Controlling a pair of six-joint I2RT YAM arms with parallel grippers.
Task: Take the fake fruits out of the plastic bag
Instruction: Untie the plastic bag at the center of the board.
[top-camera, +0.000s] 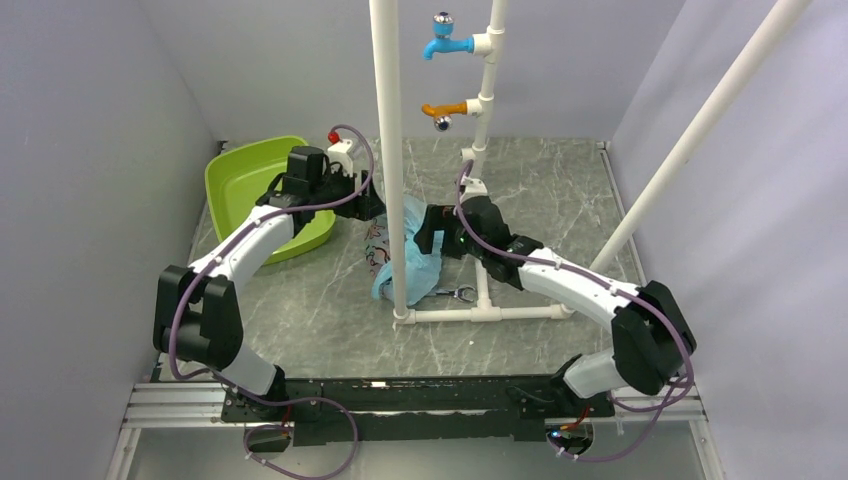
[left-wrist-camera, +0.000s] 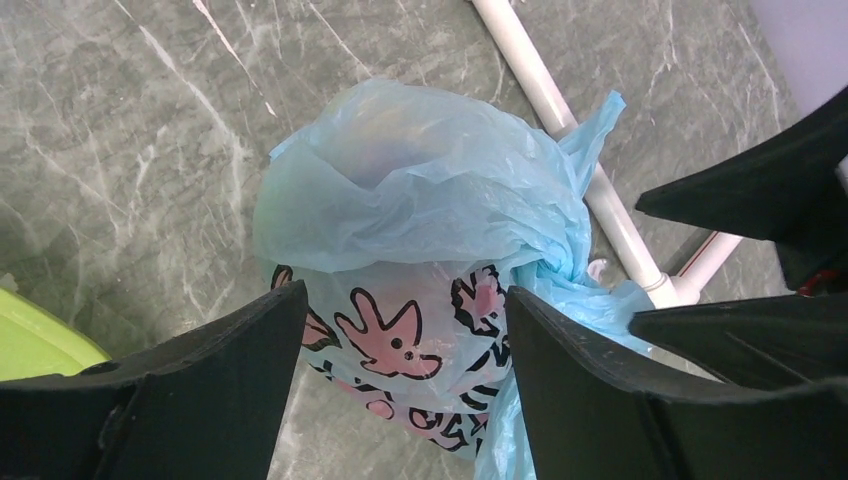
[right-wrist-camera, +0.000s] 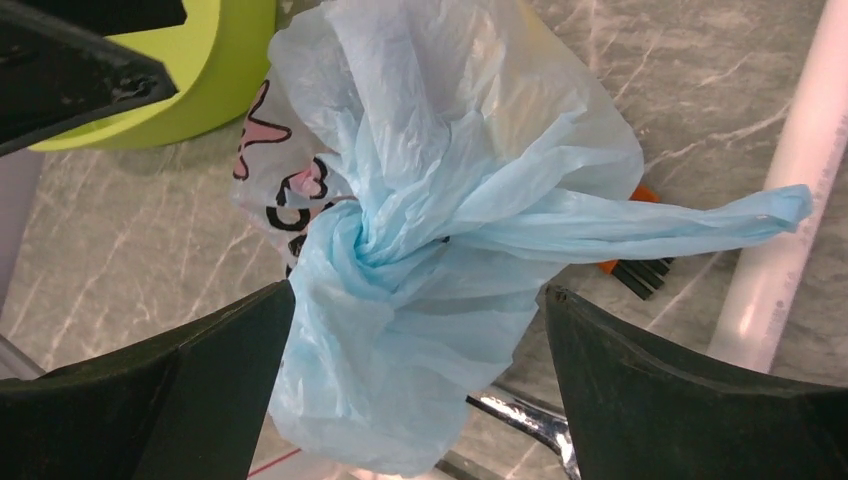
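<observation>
The light-blue plastic bag (top-camera: 412, 252) lies bunched on the table beside the upright white pipe. It also shows in the left wrist view (left-wrist-camera: 420, 210), with its white cartoon print facing my left gripper. In the right wrist view the bag (right-wrist-camera: 440, 200) is twisted at its neck, one handle stretched right. My left gripper (left-wrist-camera: 405, 300) is open just above the printed side. My right gripper (right-wrist-camera: 415, 295) is open around the bag's lower blue folds. In the top view the left gripper (top-camera: 372, 205) and right gripper (top-camera: 428, 232) flank the bag. The fake fruits are hidden inside the bag.
A lime-green tray (top-camera: 262, 190) sits at the back left. A white pipe frame (top-camera: 480, 312) with an upright post and toy taps stands by the bag. A shiny wrench (top-camera: 455, 294) and a small orange-and-black tool (right-wrist-camera: 635, 268) lie under the bag's edge.
</observation>
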